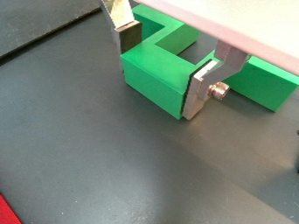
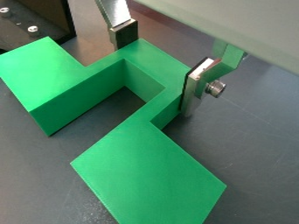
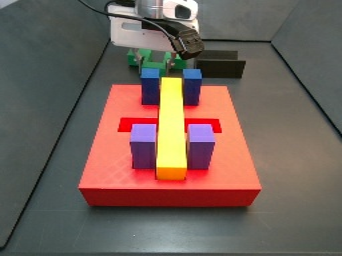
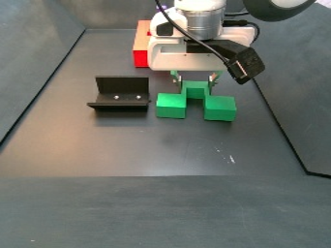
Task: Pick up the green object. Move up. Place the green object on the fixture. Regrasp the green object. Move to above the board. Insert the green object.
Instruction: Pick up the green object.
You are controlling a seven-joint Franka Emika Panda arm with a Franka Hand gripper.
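The green object (image 4: 195,102) lies flat on the dark floor, between the fixture (image 4: 119,95) and the right wall. My gripper (image 4: 195,87) is lowered over it. In both wrist views the two fingers straddle the middle arm of the green object (image 1: 158,74) (image 2: 70,79). One silver finger (image 2: 197,86) stands right at the arm's side; the other finger (image 2: 122,35) is a small gap away from it. The gripper (image 1: 162,70) (image 2: 160,63) is closing. The board (image 3: 120,160) is a red slab with a cross slot.
The board carries two blue blocks (image 3: 151,85), two purple blocks (image 3: 144,145) and a long yellow bar (image 3: 171,125). In a side view the board (image 4: 141,44) sits behind the arm. Dark walls enclose the floor on both sides.
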